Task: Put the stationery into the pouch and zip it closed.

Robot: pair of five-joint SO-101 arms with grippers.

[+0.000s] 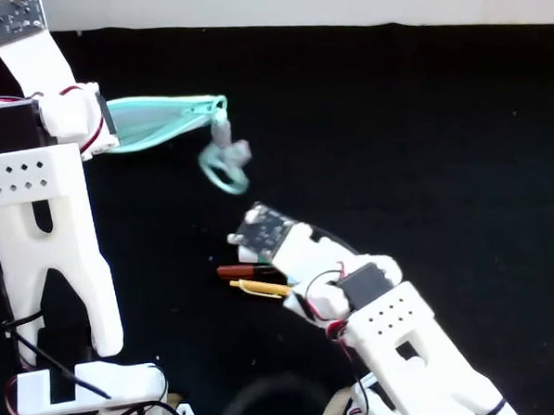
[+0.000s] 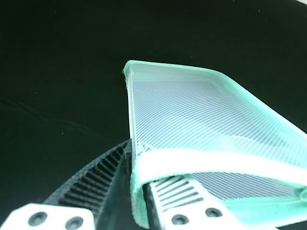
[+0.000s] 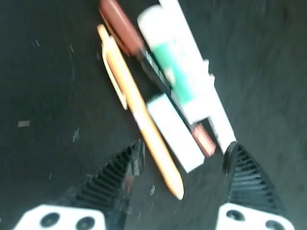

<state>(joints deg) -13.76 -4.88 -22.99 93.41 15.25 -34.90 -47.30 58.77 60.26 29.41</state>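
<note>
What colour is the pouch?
The pouch is translucent mint green with fine ribbed stripes; the left wrist view shows it best.

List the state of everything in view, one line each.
pouch: clamped by left gripper
left gripper: shut on pouch
orange pen: loose on table
red pen: loose on table
green-white tube: loose among pens
white block: loose among pens
right gripper: open, over the pens

high view overhead; wrist views close; pens (image 1: 255, 286) shared with right
</note>
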